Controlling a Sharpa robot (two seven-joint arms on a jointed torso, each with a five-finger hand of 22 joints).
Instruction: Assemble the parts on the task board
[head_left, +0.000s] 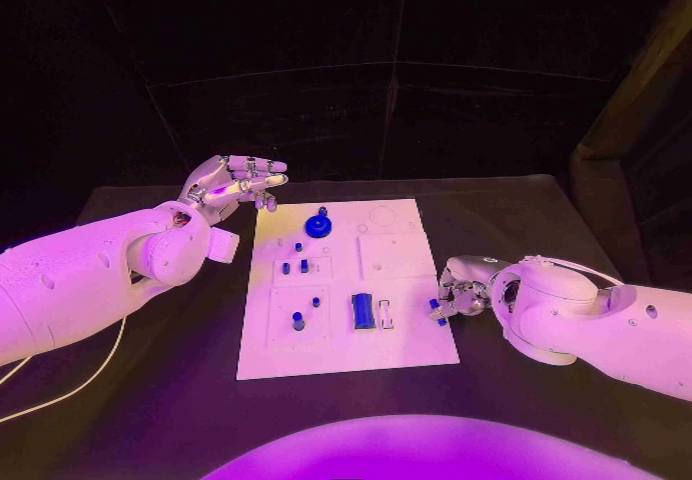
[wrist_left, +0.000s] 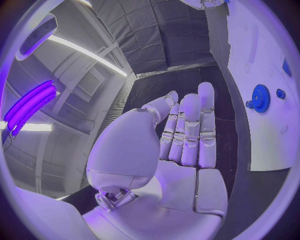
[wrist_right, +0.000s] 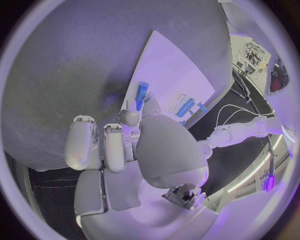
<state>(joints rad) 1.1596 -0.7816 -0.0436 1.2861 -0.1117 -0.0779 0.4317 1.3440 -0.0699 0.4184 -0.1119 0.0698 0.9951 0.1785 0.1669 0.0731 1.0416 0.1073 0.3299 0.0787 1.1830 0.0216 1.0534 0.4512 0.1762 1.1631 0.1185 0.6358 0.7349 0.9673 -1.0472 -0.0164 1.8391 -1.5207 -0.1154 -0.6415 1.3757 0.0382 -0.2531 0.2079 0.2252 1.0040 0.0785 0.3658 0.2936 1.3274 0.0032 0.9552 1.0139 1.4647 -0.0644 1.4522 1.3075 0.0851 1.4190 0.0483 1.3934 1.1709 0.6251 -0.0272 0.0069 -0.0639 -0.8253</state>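
A: Where is the left hand (head_left: 235, 183) relative to the task board (head_left: 411, 345)?
B: Beside the board's far left corner, off the plate. Its fingers (wrist_left: 189, 131) are stretched out side by side and hold nothing.
A: And the parts on the board?
B: A blue gear (head_left: 319, 225) stands near the far edge; a blue block (head_left: 362, 310) lies nearer the front.
A: The right hand (head_left: 459, 293)?
B: At the board's right edge, pinching a small blue peg (wrist_right: 141, 93) between thumb and fingertip.
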